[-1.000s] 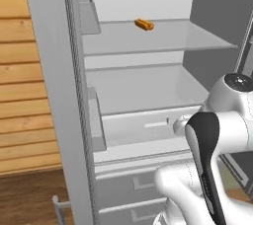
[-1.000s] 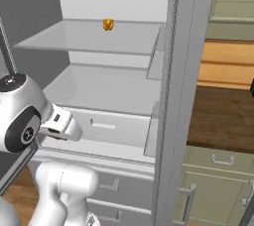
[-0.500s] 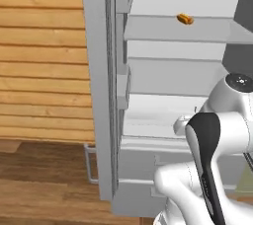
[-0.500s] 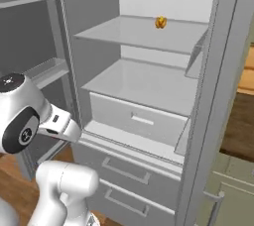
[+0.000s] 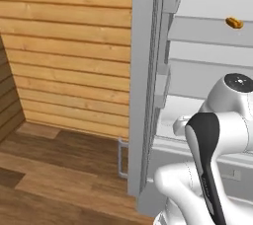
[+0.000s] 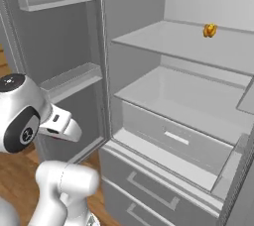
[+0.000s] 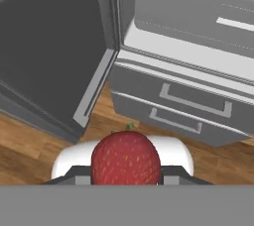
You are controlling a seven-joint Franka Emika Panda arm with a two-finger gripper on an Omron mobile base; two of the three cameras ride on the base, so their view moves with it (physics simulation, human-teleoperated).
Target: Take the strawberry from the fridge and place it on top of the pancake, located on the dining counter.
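The strawberry (image 7: 126,156), dark red with a small green stem, sits low in the hand view, and my gripper (image 7: 126,175) is shut on it, a fingertip (image 7: 81,176) on each side. Beyond it stands the open fridge (image 7: 188,46) with its lower drawers, above a wooden floor. The fridge (image 6: 163,96) has white shelves and an open left door (image 6: 59,31); its door edge (image 5: 143,86) rises mid-frame in the left base view. My arm (image 5: 217,135) is folded close to the base. The pancake and the dining counter are out of view.
An orange-yellow elongated food (image 6: 210,30) lies on the upper glass shelf, also seen as the orange food (image 5: 234,22). A wood-plank wall (image 5: 64,51) stands left of the fridge. Wooden floor (image 5: 44,169) spreads out on the left.
The whole picture has shifted in both base views: the base has turned and moved, so the fridge now sits further right. The arm keeps its pose and the gripper stays shut on the strawberry.
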